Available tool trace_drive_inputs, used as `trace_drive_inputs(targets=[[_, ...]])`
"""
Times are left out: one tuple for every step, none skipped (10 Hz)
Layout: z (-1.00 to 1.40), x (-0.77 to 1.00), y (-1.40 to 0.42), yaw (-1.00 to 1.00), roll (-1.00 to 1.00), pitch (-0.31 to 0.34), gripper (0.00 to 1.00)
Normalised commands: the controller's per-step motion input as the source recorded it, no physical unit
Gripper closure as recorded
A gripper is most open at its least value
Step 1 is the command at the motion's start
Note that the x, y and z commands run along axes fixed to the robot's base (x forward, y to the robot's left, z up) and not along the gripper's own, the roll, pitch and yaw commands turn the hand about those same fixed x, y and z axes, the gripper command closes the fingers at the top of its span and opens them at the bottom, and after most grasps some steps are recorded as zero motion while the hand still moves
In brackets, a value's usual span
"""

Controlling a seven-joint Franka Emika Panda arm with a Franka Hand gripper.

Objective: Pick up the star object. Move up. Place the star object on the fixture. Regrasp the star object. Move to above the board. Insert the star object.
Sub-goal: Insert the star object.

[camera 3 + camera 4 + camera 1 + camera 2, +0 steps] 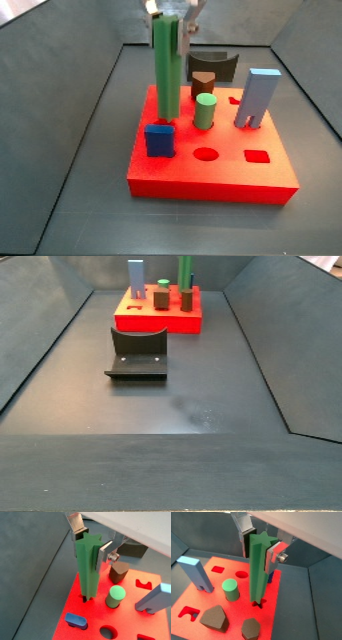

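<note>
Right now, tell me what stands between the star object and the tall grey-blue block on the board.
In a side view, the light-green cylinder stands between the star object, held upright by the gripper, and the grey-blue block on the board.

Star object (89,566), long dark-green prism, stands upright, lower end just above the star-shaped hole of the board (214,178) (thick red slab with shaped holes), upper end between the gripper (92,541) fingers. Fixture (138,352), dark L-shaped bracket, sits on the floor near the board, apart from it.
</note>
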Motion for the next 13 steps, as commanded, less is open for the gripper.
trace_drive_inputs(targets=[[-0.19,0.00,0.00,-0.21,0.07,0.000,1.00],[-0.09,-0.10,0.00,-0.18,0.03,0.000,1.00],[-0.04,-0.18,0.00,-0.20,0.00,0.000,1.00],[-0.07,-0.17,0.00,-0.19,0.00,-0.001,1.00],[-0.07,-0.14,-0.01,-0.20,0.00,0.000,1.00],[-0.10,0.00,-0.01,-0.39,-0.05,0.000,1.00],[-0.07,0.16,0.00,-0.55,-0.03,0.000,1.00],[-0.06,0.09,0.00,-0.56,-0.02,0.000,1.00],[-0.09,0.00,0.00,-0.48,-0.02,0.000,1.00],[-0.12,0.00,0.00,-0.39,-0.01,0.000,1.00],[-0.20,0.00,-0.01,-0.25,0.00,0.000,1.00],[-0.26,0.00,-0.04,-0.07,0.00,-0.019,1.00],[-0.31,0.03,-0.02,0.03,0.00,-0.050,1.00]])
